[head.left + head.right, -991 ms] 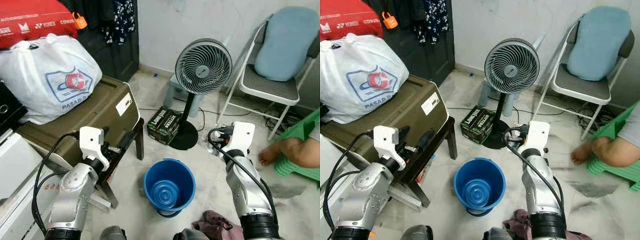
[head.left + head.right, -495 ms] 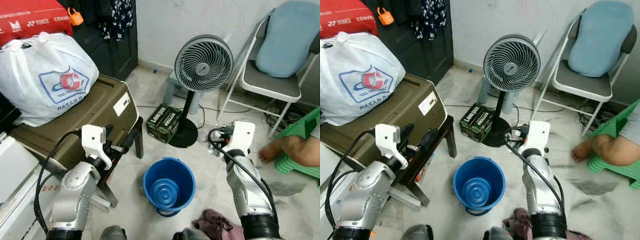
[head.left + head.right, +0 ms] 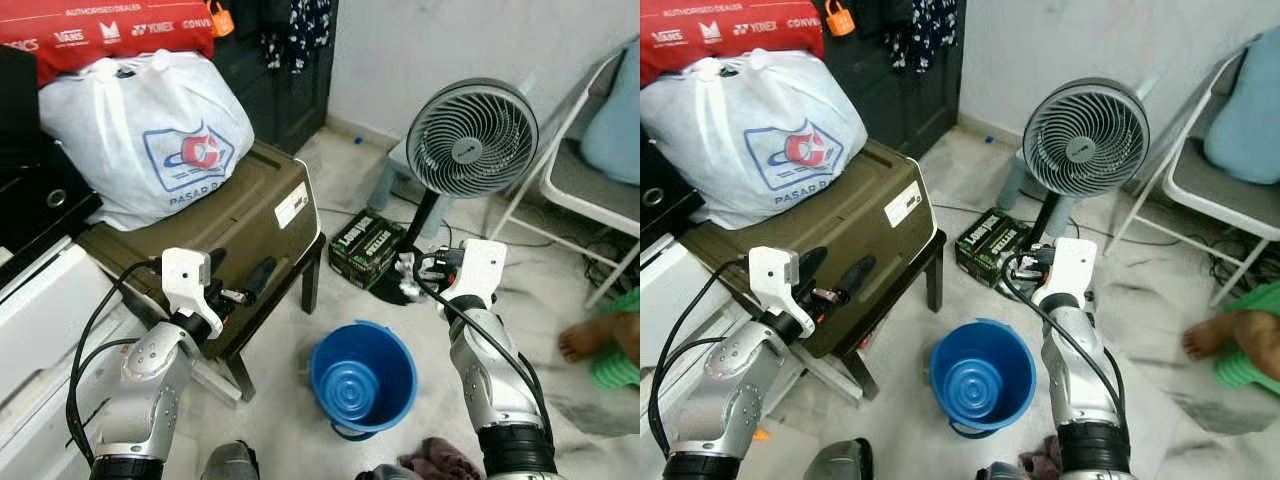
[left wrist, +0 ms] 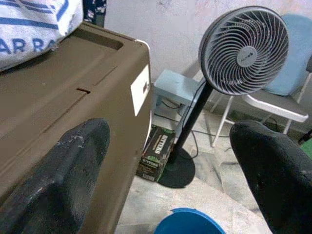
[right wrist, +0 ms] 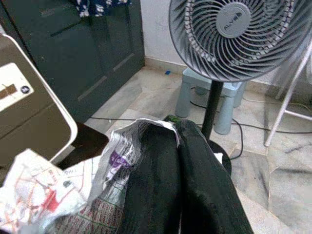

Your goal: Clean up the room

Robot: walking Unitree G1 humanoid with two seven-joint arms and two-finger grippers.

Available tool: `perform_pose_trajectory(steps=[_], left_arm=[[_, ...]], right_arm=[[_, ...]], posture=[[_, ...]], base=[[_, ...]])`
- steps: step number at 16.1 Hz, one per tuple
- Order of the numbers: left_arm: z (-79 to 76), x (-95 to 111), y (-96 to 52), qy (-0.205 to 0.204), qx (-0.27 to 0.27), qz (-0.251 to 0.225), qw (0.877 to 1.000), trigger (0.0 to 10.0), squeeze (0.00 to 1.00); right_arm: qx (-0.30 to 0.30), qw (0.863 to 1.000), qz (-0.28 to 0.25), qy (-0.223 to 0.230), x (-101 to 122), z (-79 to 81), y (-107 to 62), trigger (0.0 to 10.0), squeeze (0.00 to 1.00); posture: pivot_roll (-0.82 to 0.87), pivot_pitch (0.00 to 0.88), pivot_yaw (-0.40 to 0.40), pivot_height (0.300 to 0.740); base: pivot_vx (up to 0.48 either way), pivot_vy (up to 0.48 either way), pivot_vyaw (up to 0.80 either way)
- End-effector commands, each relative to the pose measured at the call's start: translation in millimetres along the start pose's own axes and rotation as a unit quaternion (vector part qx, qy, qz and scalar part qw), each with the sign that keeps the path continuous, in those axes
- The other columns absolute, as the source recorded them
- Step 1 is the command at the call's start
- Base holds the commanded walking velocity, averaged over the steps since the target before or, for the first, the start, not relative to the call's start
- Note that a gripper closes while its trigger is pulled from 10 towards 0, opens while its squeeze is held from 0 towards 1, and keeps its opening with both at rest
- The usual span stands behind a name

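fan, brown box, blue bucket between grippers

Head stereo pair downward over the floor, wrist views close along the fingers (shared: fan).

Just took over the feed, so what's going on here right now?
The right gripper is shut on a crumpled paper wrapper, held up near the fan. The blue bucket sits open on the floor between the arms. The left gripper is open and empty beside the brown case.
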State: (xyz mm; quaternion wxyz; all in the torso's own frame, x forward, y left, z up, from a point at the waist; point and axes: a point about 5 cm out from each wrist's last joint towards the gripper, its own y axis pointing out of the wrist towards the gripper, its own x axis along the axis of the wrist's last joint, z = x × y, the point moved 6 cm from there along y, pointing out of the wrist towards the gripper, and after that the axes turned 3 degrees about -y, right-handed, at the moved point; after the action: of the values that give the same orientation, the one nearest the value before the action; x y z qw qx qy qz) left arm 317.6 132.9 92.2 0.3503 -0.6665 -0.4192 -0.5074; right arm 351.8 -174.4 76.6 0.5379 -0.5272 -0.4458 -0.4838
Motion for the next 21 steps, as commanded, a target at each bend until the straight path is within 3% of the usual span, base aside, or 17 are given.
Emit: perform_pose_trajectory(steps=[1, 3, 5, 7, 8, 10, 12, 13, 16, 18, 21], left_arm=[[-2.8, 0.6, 0.4, 0.003, -0.004, 0.003, 1.000, 10.0, 0.00], [2.4, 1.1, -1.5, 0.015, 0.009, 0.002, 1.000, 10.0, 0.00], [17.5, 1.1, -10.6, 0.030, 0.031, 0.002, 0.999, 10.0, 0.00], [18.0, -0.5, -20.6, 0.026, 0.014, 0.010, 1.000, 10.0, 0.00], [14.7, -3.9, -25.0, 0.034, -0.002, 0.021, 0.999, 10.0, 0.00], [-7.8, -17.7, -44.1, 0.051, -0.096, 0.069, 0.992, 10.0, 0.00], [-17.2, -21.8, -54.5, 0.068, -0.137, 0.089, 0.984, 10.0, 0.00], [-26.4, -28.4, -69.9, 0.110, -0.186, 0.117, 0.969, 10.0, 0.00], [-20.0, -29.2, -77.8, 0.163, -0.189, 0.129, 0.960, 10.0, 0.00], [-13.0, -14.5, -76.4, 0.190, -0.175, 0.119, 0.959, 10.0, 0.00], [-4.4, -4.9, -86.5, 0.208, -0.156, 0.123, 0.958, 10.0, 0.00]], right_arm=[[-0.003, 1.000, 0.001, -0.001, -0.7, -3.0, -0.4, 10.0, 0.00], [-0.002, 1.000, 0.003, -0.002, -1.2, -2.7, -0.1, 10.0, 0.00], [0.000, 1.000, 0.019, -0.002, -7.1, -2.7, 1.5, 10.0, 0.00], [-0.010, 0.999, 0.043, -0.007, -15.6, -9.1, 5.3, 10.0, 0.00], [-0.012, 0.999, 0.046, -0.011, -16.4, -11.4, 6.8, 10.0, 0.00], [-0.023, 0.997, 0.061, -0.036, -19.8, -24.6, 12.7, 10.0, 0.00], [-0.029, 0.996, 0.067, -0.043, -21.2, -31.1, 14.6, 10.0, 0.00], [-0.042, 0.994, 0.092, -0.050, -31.7, -44.1, 17.4, 10.0, 0.00], [-0.051, 0.991, 0.114, -0.052, -40.4, -50.8, 21.7, 10.0, 0.00], [-0.058, 0.988, 0.134, -0.043, -46.7, -54.7, 25.3, 10.0, 0.00], [-0.051, 0.983, 0.173, -0.025, -63.3, -43.8, 27.0, 10.0, 0.00]], posture=[[-0.02, 0.070, -0.046, 0.740], [-0.02, 0.066, -0.046, 0.740], [-0.02, 0.064, -0.043, 0.740], [-0.01, 0.063, -0.044, 0.740], [0.00, 0.063, -0.043, 0.740], [0.00, 0.068, -0.043, 0.740], [0.01, 0.081, -0.038, 0.740], [0.03, 0.095, -0.037, 0.740], [0.06, 0.139, -0.022, 0.740], [0.09, 0.181, -0.012, 0.740], [0.13, 0.240, 0.027, 0.740]], base=[[0.000, 0.000, 0.00], [0.000, 0.000, 0.00], [0.000, 0.000, 0.00], [0.000, 0.000, 0.00], [0.000, 0.000, 0.00], [0.000, 0.000, 0.00], [0.000, 0.000, 0.00], [0.000, 0.000, 0.00], [0.000, 0.000, 0.00], [0.000, 0.000, 0.00], [0.000, 0.000, 0.00]])
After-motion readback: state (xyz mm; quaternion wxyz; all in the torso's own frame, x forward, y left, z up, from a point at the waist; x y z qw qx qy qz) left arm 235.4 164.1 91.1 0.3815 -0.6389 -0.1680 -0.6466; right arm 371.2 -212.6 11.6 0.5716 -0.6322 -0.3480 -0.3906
